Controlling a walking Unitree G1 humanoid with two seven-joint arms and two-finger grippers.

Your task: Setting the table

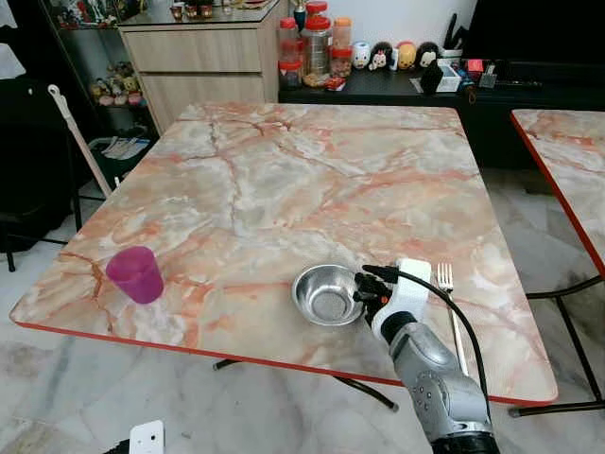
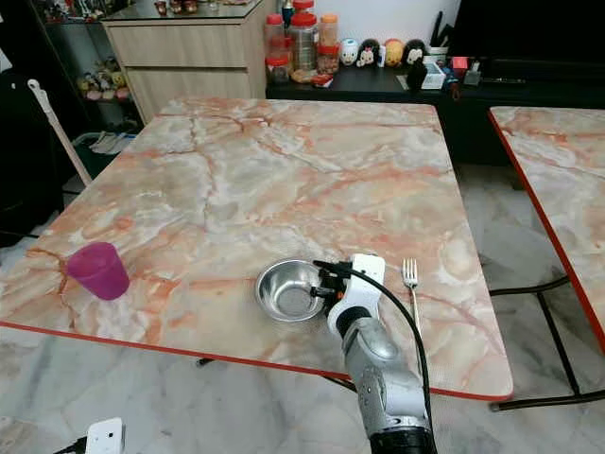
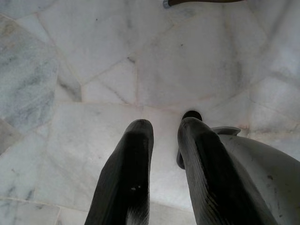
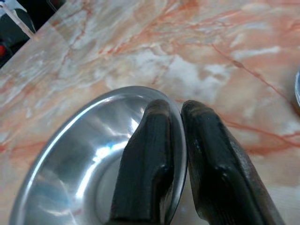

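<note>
I am standing at the near edge of a square table with a glossy orange-and-white marble-pattern top and a thin red rim, looking down across it. My right gripper is reaching over the near right part of the table and pinching the rim of a small round stainless-steel bowl; in the right wrist view one black finger is lying inside the bowl and the other outside, with the thin metal edge clamped between them. The bowl is sitting flat on the tabletop. Just to the right of my wrist a silver metal fork is lying on the table, tines pointing away from me. Near the left front corner a translucent magenta plastic cup is standing upright, well apart from the bowl.

My left gripper is hanging idle over a pale grey-white marble-tile floor, its two fingers showing a narrow gap between them and holding nothing.

Beyond the table a light wooden drawer cabinet is standing beside a low black sideboard carrying red-lidded clear jars and a row of small round toy figures. A second table of the same marble pattern is standing to the right.
</note>
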